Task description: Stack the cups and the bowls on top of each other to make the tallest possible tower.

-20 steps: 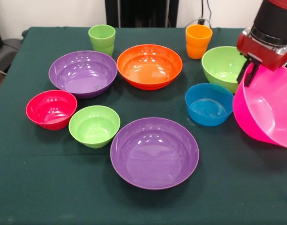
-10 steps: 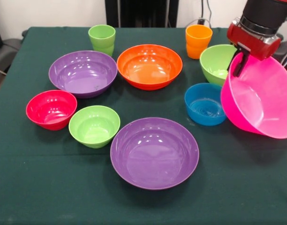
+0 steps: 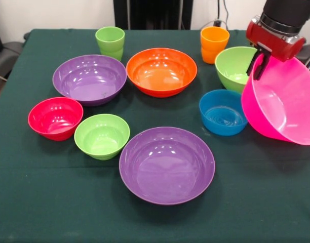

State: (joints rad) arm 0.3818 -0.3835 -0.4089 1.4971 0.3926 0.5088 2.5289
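My gripper (image 3: 260,65) is shut on the rim of the huge pink bowl (image 3: 284,104) and holds it tilted, lifted at the right side of the table. The bowl hangs over the large lime green bowl (image 3: 235,68) and beside the small blue bowl (image 3: 222,112). A wide purple bowl (image 3: 166,164) sits at the front middle, a second purple bowl (image 3: 89,78) at the left. The large orange bowl (image 3: 161,71) is at the back middle. The small red bowl (image 3: 55,118) and small lime green bowl (image 3: 102,135) sit front left. The green cup (image 3: 110,42) and orange cup (image 3: 214,44) stand at the back.
The dark green tablecloth (image 3: 53,202) covers the table. The robot's black pedestal (image 3: 152,13) stands behind the far edge. All bowls sit separately with open mouths up.
My gripper with the pink bowl has moved left and up; the bowl has risen and come in over the large lime green bowl's edge.
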